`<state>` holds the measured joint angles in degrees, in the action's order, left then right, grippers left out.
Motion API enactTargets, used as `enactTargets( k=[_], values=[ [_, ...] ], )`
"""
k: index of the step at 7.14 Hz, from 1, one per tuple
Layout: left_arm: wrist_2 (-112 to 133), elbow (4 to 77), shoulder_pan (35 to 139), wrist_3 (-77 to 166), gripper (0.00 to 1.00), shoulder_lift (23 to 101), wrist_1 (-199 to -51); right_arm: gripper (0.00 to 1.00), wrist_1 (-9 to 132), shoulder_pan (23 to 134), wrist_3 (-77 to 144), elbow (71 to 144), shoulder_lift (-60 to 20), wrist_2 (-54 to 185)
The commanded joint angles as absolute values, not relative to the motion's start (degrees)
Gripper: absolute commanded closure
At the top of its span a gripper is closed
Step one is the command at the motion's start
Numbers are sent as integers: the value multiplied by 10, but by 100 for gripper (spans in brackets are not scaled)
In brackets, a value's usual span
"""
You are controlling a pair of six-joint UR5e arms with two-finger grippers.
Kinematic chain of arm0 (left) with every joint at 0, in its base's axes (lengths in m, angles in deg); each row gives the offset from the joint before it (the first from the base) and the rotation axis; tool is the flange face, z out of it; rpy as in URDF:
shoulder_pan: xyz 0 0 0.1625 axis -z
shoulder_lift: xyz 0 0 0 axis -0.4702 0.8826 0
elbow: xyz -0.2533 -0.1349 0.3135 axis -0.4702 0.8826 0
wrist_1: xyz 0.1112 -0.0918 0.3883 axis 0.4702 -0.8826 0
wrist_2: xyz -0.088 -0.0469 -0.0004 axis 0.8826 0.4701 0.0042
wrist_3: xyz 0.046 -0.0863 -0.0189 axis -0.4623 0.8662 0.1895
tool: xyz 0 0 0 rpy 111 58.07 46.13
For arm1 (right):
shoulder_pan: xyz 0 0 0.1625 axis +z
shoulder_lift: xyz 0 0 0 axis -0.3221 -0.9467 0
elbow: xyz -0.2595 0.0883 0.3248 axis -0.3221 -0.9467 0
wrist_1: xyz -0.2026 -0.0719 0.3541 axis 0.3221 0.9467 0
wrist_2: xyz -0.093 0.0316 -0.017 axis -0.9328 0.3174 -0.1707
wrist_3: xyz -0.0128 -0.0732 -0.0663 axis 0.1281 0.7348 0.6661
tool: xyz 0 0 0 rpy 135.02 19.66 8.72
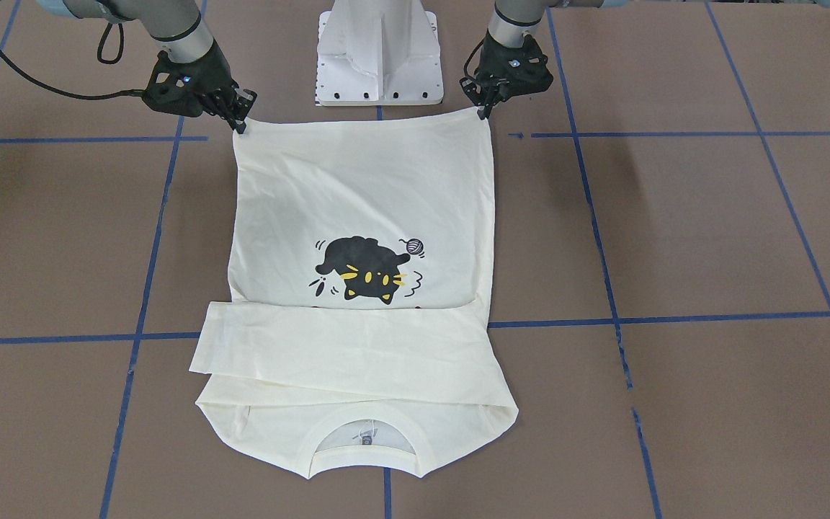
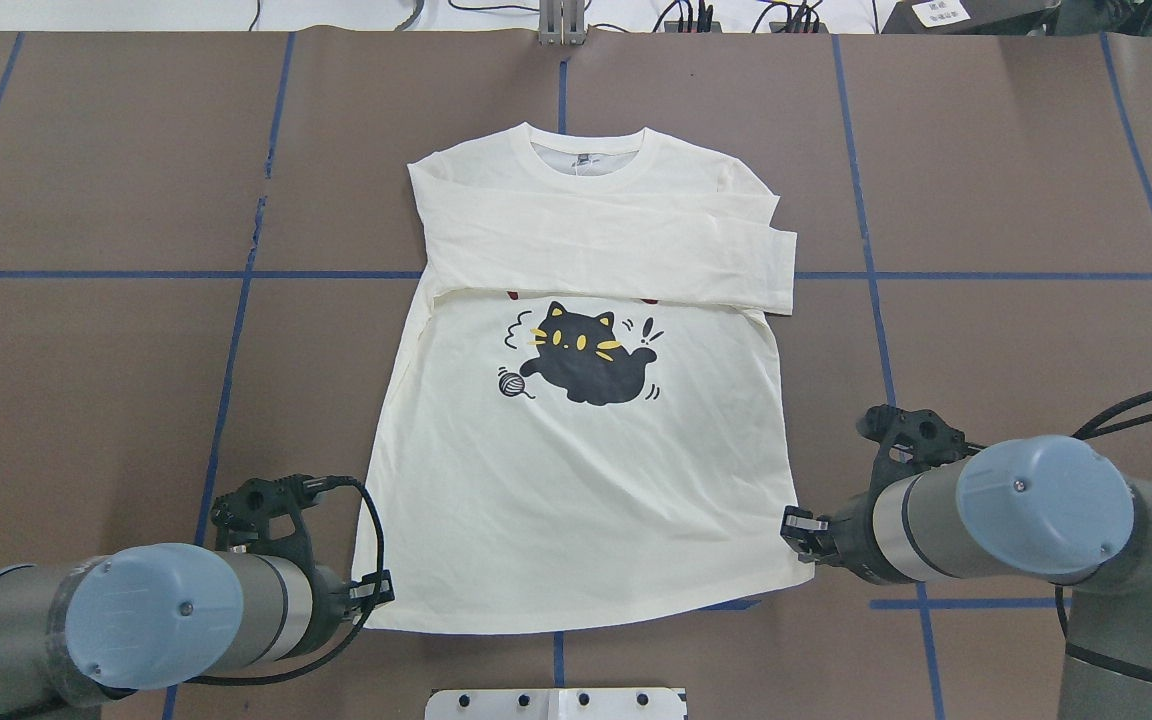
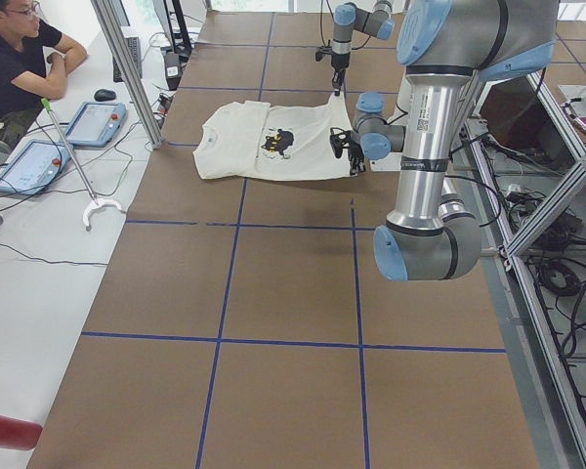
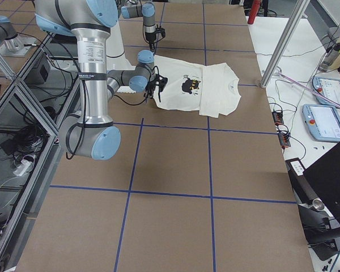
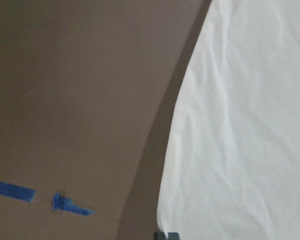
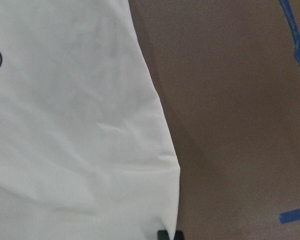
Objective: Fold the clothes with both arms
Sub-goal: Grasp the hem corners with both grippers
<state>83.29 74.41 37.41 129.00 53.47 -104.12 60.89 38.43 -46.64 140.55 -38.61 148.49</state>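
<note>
Both hem corners, robot-side edge of table, are pinched: left gripper & right gripper clamp shirt. Prob. soft, light, floppy; hold at corners, keep hem taut.

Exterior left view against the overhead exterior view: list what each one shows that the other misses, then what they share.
Only exterior left: a seated person, two control tablets and a white hooked pole.
Only overhead: the neck label and the printed yarn ball, both too small to make out in the side view.
Both: the cream shirt with its black cat print, and the left gripper and right gripper at the hem corners.
</note>
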Motion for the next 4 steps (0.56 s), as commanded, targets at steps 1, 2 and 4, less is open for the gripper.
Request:
enactTargets(
  k=[1, 2, 4],
  values=[
    [842, 810, 333, 1291, 100, 535, -1016, 100, 609, 399, -462, 1460, -418, 1549],
    [843, 841, 307, 1293, 100, 535, -1004, 100, 608, 400, -463, 1484, -437, 1569],
    [842, 880, 253, 1325, 100, 535, -987, 100, 609, 401, -463, 1500, -450, 1640]
  ],
)
